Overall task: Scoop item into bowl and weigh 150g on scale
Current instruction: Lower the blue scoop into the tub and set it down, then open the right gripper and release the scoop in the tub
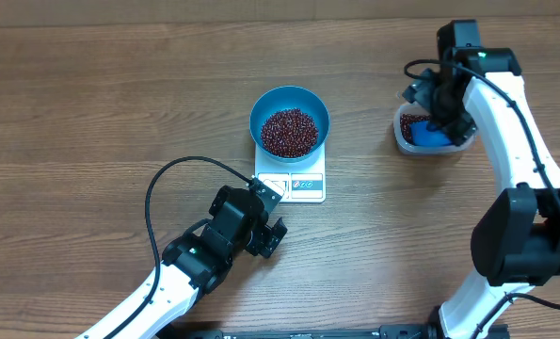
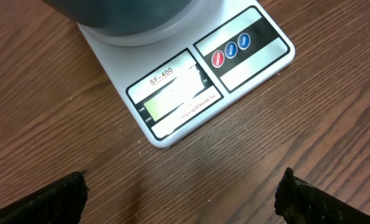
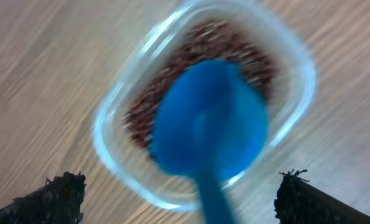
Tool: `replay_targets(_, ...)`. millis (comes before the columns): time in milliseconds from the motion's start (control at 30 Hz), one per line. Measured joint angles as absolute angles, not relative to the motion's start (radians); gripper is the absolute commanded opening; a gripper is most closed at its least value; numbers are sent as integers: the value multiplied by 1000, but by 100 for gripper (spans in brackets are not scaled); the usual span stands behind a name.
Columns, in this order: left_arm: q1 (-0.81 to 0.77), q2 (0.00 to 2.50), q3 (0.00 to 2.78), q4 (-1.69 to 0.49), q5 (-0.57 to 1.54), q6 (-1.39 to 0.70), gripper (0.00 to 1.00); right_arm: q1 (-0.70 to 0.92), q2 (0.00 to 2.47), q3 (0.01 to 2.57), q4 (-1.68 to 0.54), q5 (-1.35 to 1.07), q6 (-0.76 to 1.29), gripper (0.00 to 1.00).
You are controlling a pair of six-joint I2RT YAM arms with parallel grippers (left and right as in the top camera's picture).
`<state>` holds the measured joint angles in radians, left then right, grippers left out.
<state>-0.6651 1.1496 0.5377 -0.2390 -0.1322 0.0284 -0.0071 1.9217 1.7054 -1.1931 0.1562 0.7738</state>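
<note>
Nearest up: dark fingers (image 3: 63, 196) of right gripper (image 3: 180, 193), spread wide, holding nothing. Beans (image 1: 289, 131) heaped in teal bowl (image 1: 290, 96), about midway across tabletop (image 1: 91, 113), somewhat toward its far edge. Bowl atop white scale (image 1: 291, 185), display (image 2: 172, 102) and three buttons (image 2: 230, 50) facing near edge. Just before scale's front edge, left gripper (image 2: 181, 199), likewise wide open and empty, above bare wood. Well off toward right edge, clear tub (image 3: 107, 143) with more beans and blue scoop (image 3: 206, 130) lying inside, blurred, directly under right gripper.
</note>
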Motion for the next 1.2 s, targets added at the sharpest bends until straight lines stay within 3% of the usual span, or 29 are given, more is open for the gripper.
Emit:
replay_targets(500,-665,1150,538,-239,-132,28,100,-78,1922,1705,-1546,211,739,100)
replay_targets(833,-665,1150,538,-239,-132,28,100,-78,1922,1705,-1459,205,697,100)
replay_targets(1033,-665,1150,538,-239,-132,28,100,-78,1922,1722,-1419,31,440,100)
replay_targets(1200,-665,1150,538,-239,-132,28,100,-78,1920,1805,-1515,-98,216,100)
